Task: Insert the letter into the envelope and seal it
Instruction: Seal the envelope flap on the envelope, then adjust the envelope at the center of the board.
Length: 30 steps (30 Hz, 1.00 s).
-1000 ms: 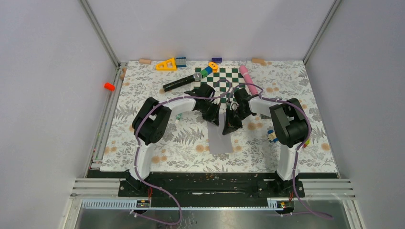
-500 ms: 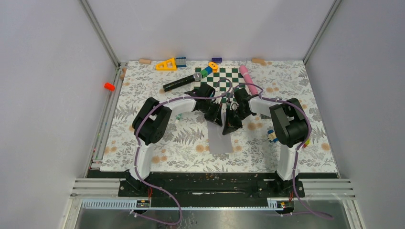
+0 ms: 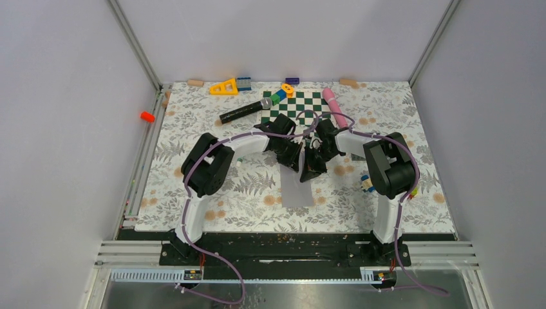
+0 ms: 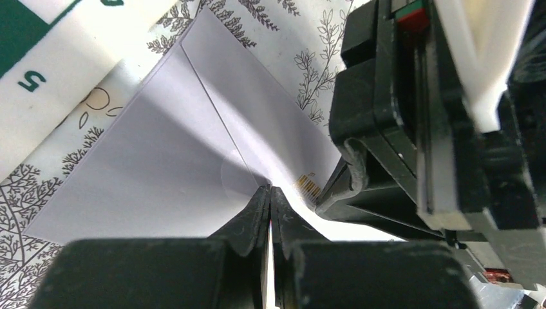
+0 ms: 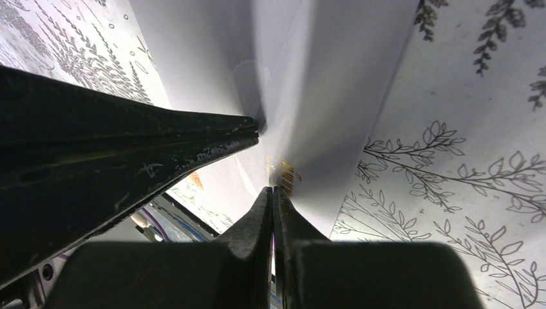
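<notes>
Envelope (image 3: 299,193), long axis near-to-far, lies under both grippers. Left gripper (image 4: 270,192) and right gripper (image 5: 272,191) each shut and pressed on it, in from its far end, tips close together.

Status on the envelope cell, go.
Both shut: left hand, right hand, tips together on the envelope flap. Envelope lies on floral table, letter not visible. Checkerboard mat behind, apart.

The envelope (image 3: 298,195) is plain pale grey paper, lying on the leaf-patterned surface (image 3: 244,193) midway between the two arms. Its near end rests flat. The far end lies flat too, with the left pincer (image 4: 270,196) and the right pincer (image 5: 272,193) pressed shut on the paper nearward of it. A diagonal fold line (image 4: 212,109) crosses it, and a small orange barcode (image 4: 310,185) sits by the pincer tips.
</notes>
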Each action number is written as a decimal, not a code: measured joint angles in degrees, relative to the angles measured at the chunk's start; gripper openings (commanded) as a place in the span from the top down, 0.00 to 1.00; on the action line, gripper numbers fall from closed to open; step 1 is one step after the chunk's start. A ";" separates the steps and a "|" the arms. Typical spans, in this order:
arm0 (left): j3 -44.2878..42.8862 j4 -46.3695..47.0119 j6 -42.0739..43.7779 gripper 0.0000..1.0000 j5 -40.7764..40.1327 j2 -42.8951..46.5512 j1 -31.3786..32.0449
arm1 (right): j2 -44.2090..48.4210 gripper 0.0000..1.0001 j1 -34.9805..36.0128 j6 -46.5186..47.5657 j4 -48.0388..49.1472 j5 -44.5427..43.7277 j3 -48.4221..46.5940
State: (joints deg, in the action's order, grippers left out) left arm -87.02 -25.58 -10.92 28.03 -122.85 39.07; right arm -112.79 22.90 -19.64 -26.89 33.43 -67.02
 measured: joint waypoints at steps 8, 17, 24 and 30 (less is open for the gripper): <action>3.63 -0.02 0.33 0.81 1.42 4.26 -2.58 | 2.32 0.82 -0.79 3.69 -0.48 -1.77 -0.24; 8.15 0.92 5.40 0.65 6.10 16.79 -8.87 | 21.70 0.11 -2.93 14.53 0.04 -6.32 0.81; 16.24 -2.01 16.63 0.64 7.48 17.29 -6.23 | 31.63 0.00 -2.82 23.98 -0.46 -15.74 5.03; 22.62 -2.84 23.56 0.64 1.73 19.30 -0.81 | 44.09 0.00 -3.34 27.76 0.66 -23.67 7.96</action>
State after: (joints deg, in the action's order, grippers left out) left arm -64.40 -28.42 12.64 29.76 -103.55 38.26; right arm -68.71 19.55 8.12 -26.24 9.76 -59.07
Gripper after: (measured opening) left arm 0.360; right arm 0.993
